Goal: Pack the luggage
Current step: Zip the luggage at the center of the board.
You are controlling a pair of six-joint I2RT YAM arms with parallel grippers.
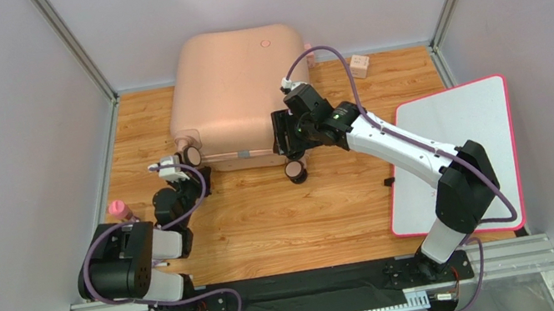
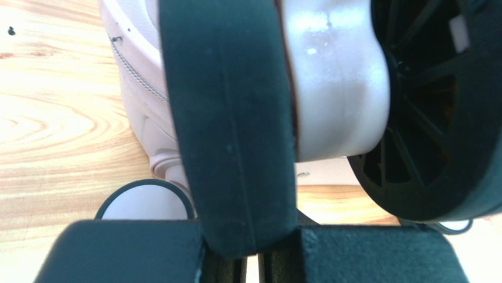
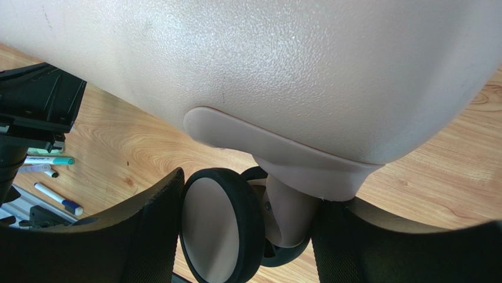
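The luggage (image 1: 235, 86) lies shut and flat at the middle of the tabletop's (image 1: 265, 216) far edge. Its pale pink shell faces up and its far end reaches that edge. A small round reddish emblem (image 1: 265, 42) sits near the shell's far right corner, too small to show any lettering.

The left pincer (image 1: 182, 163) is at the case's near left corner. In the left wrist view it is shut, with the black tyre of the near-left caster wheel (image 2: 230, 118) in front of its fingers and a finger base close on either side of the tread. A pale fork and a spoked twin wheel are just beside it.

The right pincer (image 1: 291, 157) is at the near right corner. Its fingers (image 3: 135, 236) stand wide, and the near-right caster wheel (image 3: 221, 227) and its pale stem are held between them, touching on both sides.

A white board with a pink rim (image 1: 457, 151) lies along the tabletop's right edge. A small wooden block (image 1: 359, 66) rests at the far right corner and a pink bottle (image 1: 118, 208) at the left edge. The right wrist view also shows marker pens (image 3: 50, 160); their labels are too blurred to read.
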